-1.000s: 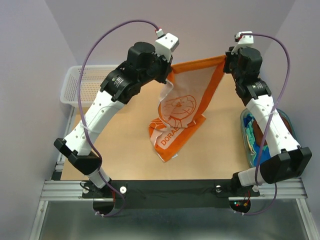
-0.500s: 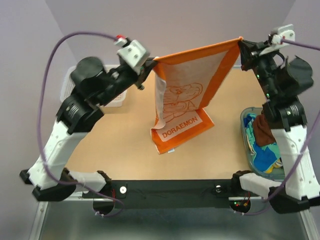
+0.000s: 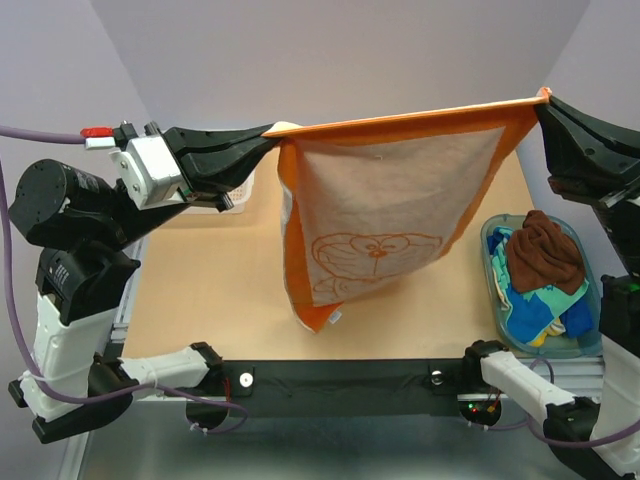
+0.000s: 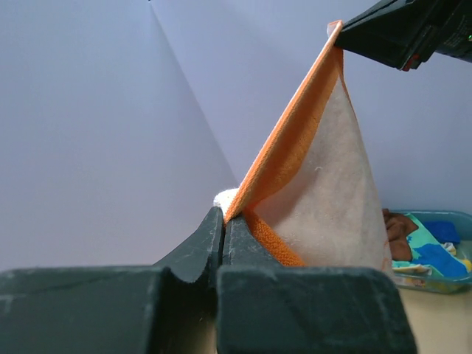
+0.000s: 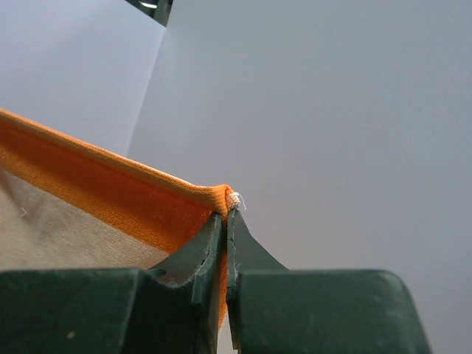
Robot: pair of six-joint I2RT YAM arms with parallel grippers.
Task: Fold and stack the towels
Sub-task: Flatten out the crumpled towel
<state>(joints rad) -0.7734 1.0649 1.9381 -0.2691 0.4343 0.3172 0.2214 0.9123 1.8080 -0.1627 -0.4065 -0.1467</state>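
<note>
Orange towel (image 3: 390, 215): hangs spread in the air above the table (image 3: 220, 290). It has a pale centre with a cartoon face drawn in orange and an orange border. Its top hem is pulled taut between the two grippers.
Lower edge: the bottom left corner droops lowest, over the near middle of the table. Whether it touches the wood cannot be told.
Left gripper (image 3: 272, 132): jaws clenched on the towel's top left corner, with only the hem between the fingers in the wrist view.
Right gripper (image 3: 543, 98): jaws pinched on the top right corner, with a small white tuft showing at the fingertips.
Left arm: raised high, its forearm roughly level and reaching to the right.
Right arm: raised at the right edge of the overhead view, fingers pointing up and to the left.
Brown towel (image 3: 545, 250): bunched on top of blue and green cloths (image 3: 545, 312).
Tub (image 3: 497, 300): holds those cloths on the table's right side, apart from the hanging towel.
Basket (image 3: 236, 196): white mesh at the far left, mostly hidden behind the left gripper.
Open room: wood shows left of the towel and between the towel and the tub.
</note>
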